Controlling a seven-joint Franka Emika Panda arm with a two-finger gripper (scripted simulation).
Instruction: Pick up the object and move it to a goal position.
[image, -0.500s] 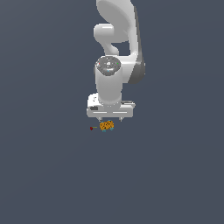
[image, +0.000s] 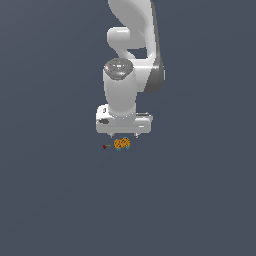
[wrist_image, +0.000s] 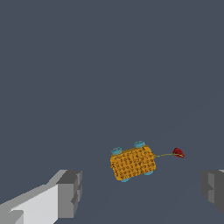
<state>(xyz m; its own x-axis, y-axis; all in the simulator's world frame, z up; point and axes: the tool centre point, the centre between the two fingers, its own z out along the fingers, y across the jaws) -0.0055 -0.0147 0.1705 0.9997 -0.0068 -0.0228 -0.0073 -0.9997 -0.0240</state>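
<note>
Since half a second earlier, little had shifted; my white gripper (image: 123, 135), unclenched, hung over the small orange-yellow speckled lump with cyan flecks (wrist_image: 133, 163). Best centred before closing.

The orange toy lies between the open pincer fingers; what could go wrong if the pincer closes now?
1. The orange toy lies skewed between the fingers, so closing may twist it or push it aside.
2. It sits nearer one finger, so the pincer may touch one side first.
3. The thin cord to the red tip sticks out sideways and may catch on the other finger.
</note>
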